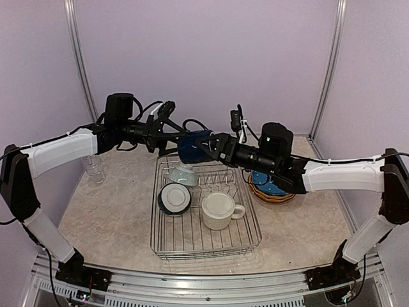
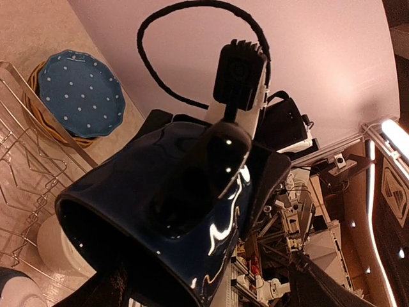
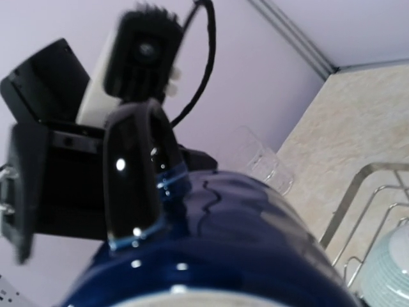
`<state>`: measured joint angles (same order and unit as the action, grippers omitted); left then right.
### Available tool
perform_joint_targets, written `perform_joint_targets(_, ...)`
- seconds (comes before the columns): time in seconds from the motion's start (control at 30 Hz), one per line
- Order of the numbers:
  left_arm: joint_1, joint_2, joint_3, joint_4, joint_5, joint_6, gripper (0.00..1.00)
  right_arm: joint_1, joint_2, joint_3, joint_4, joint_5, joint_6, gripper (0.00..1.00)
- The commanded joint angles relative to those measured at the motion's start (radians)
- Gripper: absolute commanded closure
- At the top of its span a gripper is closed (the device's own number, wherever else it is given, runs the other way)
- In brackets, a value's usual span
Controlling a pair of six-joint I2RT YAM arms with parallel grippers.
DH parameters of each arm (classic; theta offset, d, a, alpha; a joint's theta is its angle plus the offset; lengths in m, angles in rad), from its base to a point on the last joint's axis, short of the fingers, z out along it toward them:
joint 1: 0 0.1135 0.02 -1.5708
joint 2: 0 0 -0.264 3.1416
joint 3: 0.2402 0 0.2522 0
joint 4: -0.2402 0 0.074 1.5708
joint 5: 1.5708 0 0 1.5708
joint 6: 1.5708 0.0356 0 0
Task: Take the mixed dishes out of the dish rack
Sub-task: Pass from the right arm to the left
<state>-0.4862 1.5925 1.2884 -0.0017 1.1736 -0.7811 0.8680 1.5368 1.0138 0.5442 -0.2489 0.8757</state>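
The navy mug (image 1: 193, 146) hangs in the air over the far edge of the dish rack (image 1: 206, 243), between my two grippers. My right gripper (image 1: 209, 148) is shut on its right side. My left gripper (image 1: 176, 130) is at its left side with the fingers spread wide, and the mug (image 2: 160, 211) fills the space between them. In the right wrist view the mug (image 3: 243, 243) and its handle (image 3: 134, 173) fill the lower middle of the frame. A cream mug (image 1: 220, 210), a dark-sided bowl (image 1: 174, 198) on edge and a pale teal bowl (image 1: 183, 173) are in the rack.
A blue dotted plate (image 1: 268, 184) lies on a yellow plate (image 1: 275, 198) right of the rack. Clear glasses (image 1: 94, 167) stand on the table to the left. Purple walls close off the back and sides.
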Motion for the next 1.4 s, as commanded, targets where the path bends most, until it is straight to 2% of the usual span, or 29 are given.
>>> perform_joint_targets(0.0,-0.015,-0.009,-0.037,0.165,0.058,-0.075,0.21,0.001,0.061,0.031,0.246,-0.070,0.072,1.00)
perform_joint_targets(0.1,-0.032,-0.006,-0.043,0.195,0.070,-0.097,0.30,0.004,0.100,0.034,0.323,-0.088,0.098,1.00)
perform_joint_targets(0.27,-0.043,0.018,-0.054,0.297,0.109,-0.190,0.53,0.011,0.121,0.008,0.434,-0.068,0.089,1.00)
perform_joint_targets(0.37,-0.043,0.020,-0.061,0.345,0.124,-0.221,0.63,0.010,0.126,-0.029,0.529,-0.040,0.097,1.00)
perform_joint_targets(0.63,-0.042,0.022,-0.062,0.383,0.135,-0.248,1.00,0.009,0.147,-0.031,0.556,-0.042,0.107,1.00)
perform_joint_targets(0.67,-0.042,0.021,-0.061,0.377,0.132,-0.244,1.00,0.009,0.146,-0.034,0.555,-0.041,0.109,1.00)
perform_joint_targets(0.7,-0.042,0.022,-0.060,0.366,0.129,-0.238,1.00,0.009,0.144,-0.037,0.550,-0.036,0.110,0.96)
perform_joint_targets(0.77,-0.040,0.020,-0.052,0.323,0.118,-0.209,1.00,0.008,0.136,-0.039,0.513,-0.025,0.109,0.77)
perform_joint_targets(0.83,-0.036,0.014,-0.037,0.261,0.097,-0.163,1.00,0.007,0.123,-0.038,0.449,-0.012,0.101,0.56)
perform_joint_targets(0.93,-0.018,-0.003,-0.028,0.195,0.063,-0.121,1.00,0.005,0.106,-0.045,0.356,0.011,0.090,0.19)
perform_joint_targets(1.0,0.000,-0.013,-0.019,0.151,0.046,-0.086,1.00,-0.001,0.093,-0.061,0.314,0.027,0.088,0.02)
perform_joint_targets(1.23,0.079,-0.039,0.043,-0.120,-0.092,0.080,1.00,-0.012,0.020,-0.100,0.198,0.058,0.058,0.00)
perform_joint_targets(1.3,0.099,-0.054,0.079,-0.247,-0.199,0.157,1.00,-0.014,-0.010,-0.103,0.132,0.079,0.027,0.00)
perform_joint_targets(1.37,0.112,-0.065,0.118,-0.384,-0.374,0.236,1.00,-0.014,-0.038,-0.107,0.077,0.098,-0.002,0.00)
